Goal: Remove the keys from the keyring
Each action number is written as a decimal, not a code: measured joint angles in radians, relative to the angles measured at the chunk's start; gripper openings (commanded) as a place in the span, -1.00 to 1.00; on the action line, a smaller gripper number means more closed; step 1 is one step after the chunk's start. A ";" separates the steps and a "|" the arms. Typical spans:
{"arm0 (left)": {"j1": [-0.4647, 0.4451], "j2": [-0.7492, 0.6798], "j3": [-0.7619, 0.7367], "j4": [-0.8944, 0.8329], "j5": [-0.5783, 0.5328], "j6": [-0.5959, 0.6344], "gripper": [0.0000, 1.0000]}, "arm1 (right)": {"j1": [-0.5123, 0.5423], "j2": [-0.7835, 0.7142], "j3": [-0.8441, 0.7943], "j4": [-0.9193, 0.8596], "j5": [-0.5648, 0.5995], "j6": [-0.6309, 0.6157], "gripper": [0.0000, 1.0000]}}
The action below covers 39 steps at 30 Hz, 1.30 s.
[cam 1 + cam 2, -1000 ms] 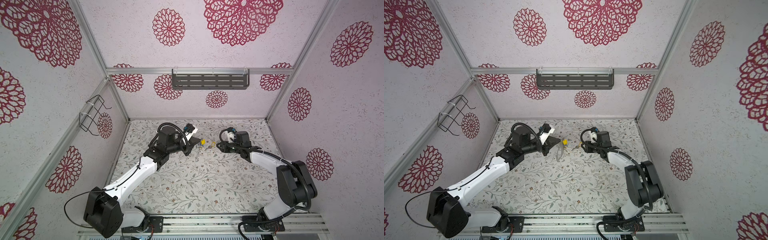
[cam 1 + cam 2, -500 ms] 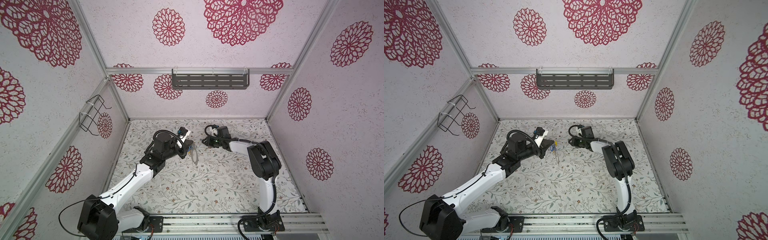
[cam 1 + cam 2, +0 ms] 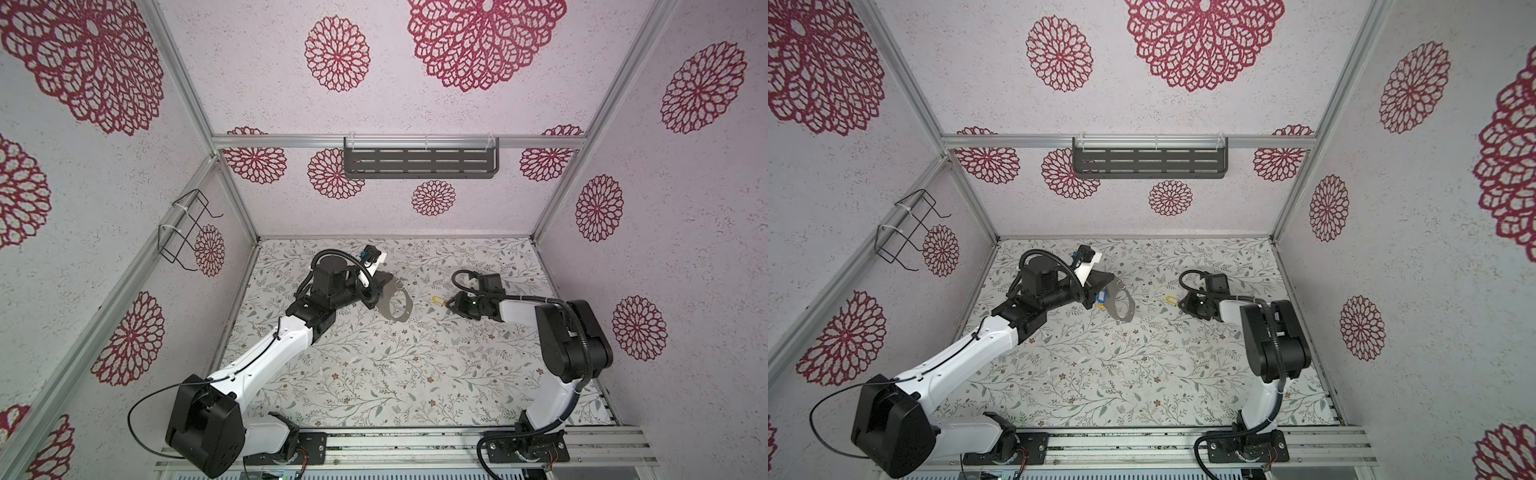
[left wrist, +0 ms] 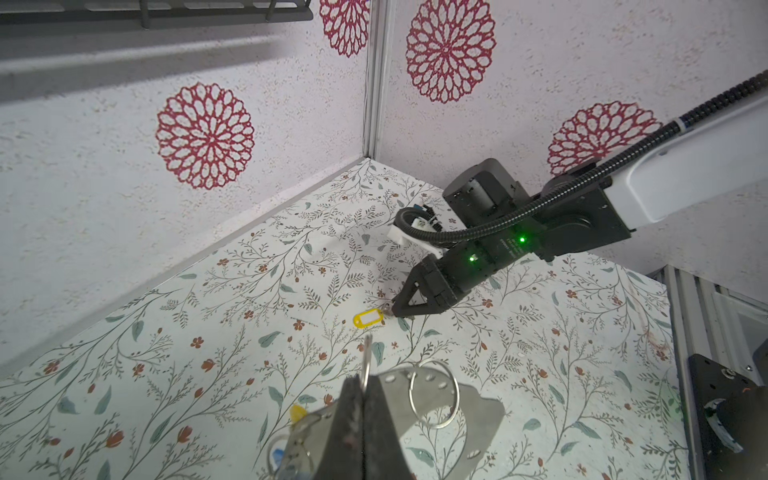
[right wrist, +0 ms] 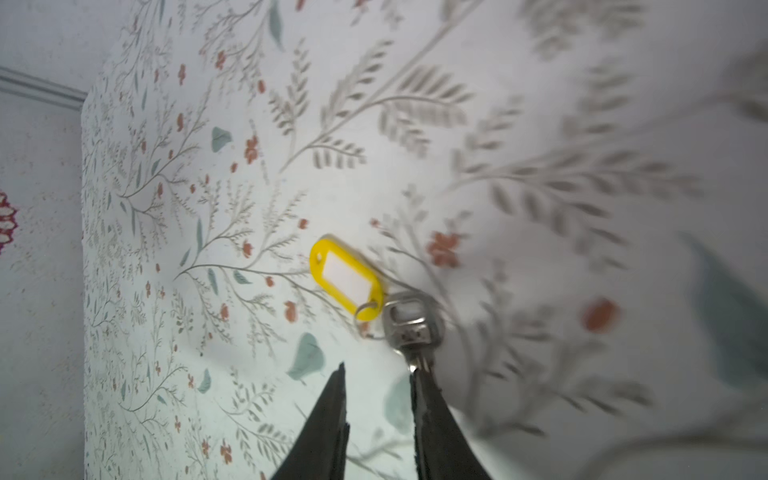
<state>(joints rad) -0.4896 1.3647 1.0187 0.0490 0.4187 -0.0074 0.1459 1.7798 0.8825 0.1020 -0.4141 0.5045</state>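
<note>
The keyring [image 3: 398,318] [image 3: 1126,318], a flat grey metal plate with rim holes, hangs well above the floral table in both top views. My left gripper [image 3: 375,289] [image 3: 1097,287] [image 4: 363,380] is shut on its edge [image 4: 478,419], with a thin wire ring pinched between the pads. A blue key tag [image 3: 1100,298] and a yellow one [image 4: 298,413] hang from the plate. Another yellow tag [image 3: 436,299] [image 3: 1170,299] [image 4: 368,319] [image 5: 347,278] lies on the table, joined to a metal key [image 5: 409,324]. My right gripper [image 3: 451,305] [image 3: 1182,306] [image 4: 395,309] [image 5: 376,370] is open, with one fingertip at the key's blade.
A grey slotted shelf [image 3: 419,162] hangs on the back wall and a black wire basket [image 3: 187,232] on the left wall. The metal rail [image 3: 395,440] with both arm bases runs along the table's front edge.
The two grippers, close together a second ago, have drawn apart. A yellow tag with its key has left the keyring and lies on the table by the right gripper.
</note>
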 measured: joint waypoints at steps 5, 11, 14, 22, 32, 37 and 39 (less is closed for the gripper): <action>0.000 0.065 0.030 0.021 0.025 -0.027 -1.00 | -0.027 -0.053 -0.012 -0.022 -0.003 -0.016 -0.42; 0.005 0.095 0.031 0.037 0.026 -0.046 -1.00 | 0.021 -0.102 0.039 0.013 -0.021 -0.011 -0.39; 0.012 0.117 0.031 0.045 0.028 -0.059 -1.00 | 0.044 -0.052 0.071 0.095 -0.062 0.022 -0.40; 0.015 0.159 0.031 0.044 0.047 -0.106 -1.00 | 0.019 0.103 0.024 0.174 -0.118 0.084 -0.41; 0.015 0.257 0.056 0.168 0.103 -0.209 -1.00 | -0.124 -0.082 -0.170 0.165 -0.088 0.066 -0.41; 0.015 0.376 0.132 0.171 0.113 -0.261 -1.00 | -0.126 -0.179 -0.176 0.143 -0.080 0.055 -0.39; 0.015 0.410 0.169 0.169 0.113 -0.287 -1.00 | -0.125 -0.220 -0.176 0.145 -0.079 0.053 -0.38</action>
<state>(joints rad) -0.4747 1.7744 1.1881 0.2176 0.5316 -0.2943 0.0208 1.5600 0.7063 0.2474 -0.4927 0.5571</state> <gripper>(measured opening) 0.047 0.305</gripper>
